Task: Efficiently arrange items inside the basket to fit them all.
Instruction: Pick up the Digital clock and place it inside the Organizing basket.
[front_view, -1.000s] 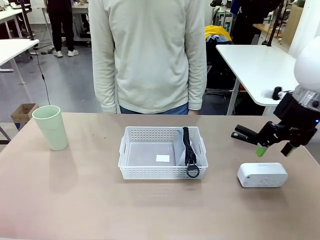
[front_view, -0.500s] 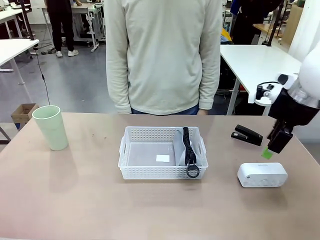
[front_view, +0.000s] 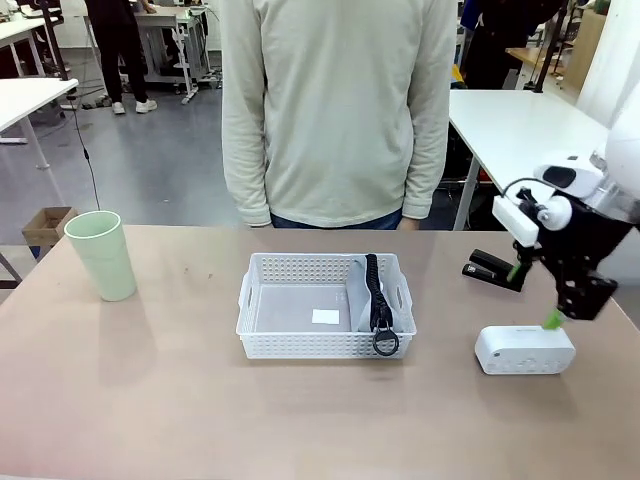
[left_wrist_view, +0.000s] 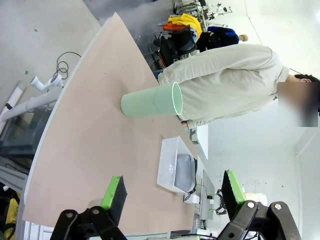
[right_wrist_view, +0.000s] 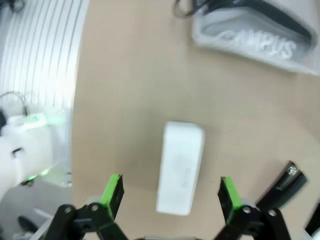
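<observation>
The white basket (front_view: 300, 345) sits mid-table, and the grey CAMPUS pouch (front_view: 362, 298) stands on edge along its right side with its black strap (front_view: 378, 300) hanging over the front wall. On the table at far left is the pale green cup (front_view: 102, 255). The black stapler (front_view: 490, 269) and the white box device (front_view: 524, 349) lie to the right of the basket. My right gripper (front_view: 533, 294) hovers open just above the box, which lies between its fingers in the right wrist view (right_wrist_view: 180, 175). My left gripper (left_wrist_view: 172, 192) is open and holds nothing, far from the cup (left_wrist_view: 150, 102).
A person (front_view: 335, 110) in a pale long-sleeved top stands at the far edge, arms hanging. The stapler (right_wrist_view: 282, 187) lies close beside my right finger (right_wrist_view: 229, 195). Bare tabletop lies between cup and basket and along the near edge.
My right wrist has turned almost in place above the white box, still open. The person has stepped toward picture right.
</observation>
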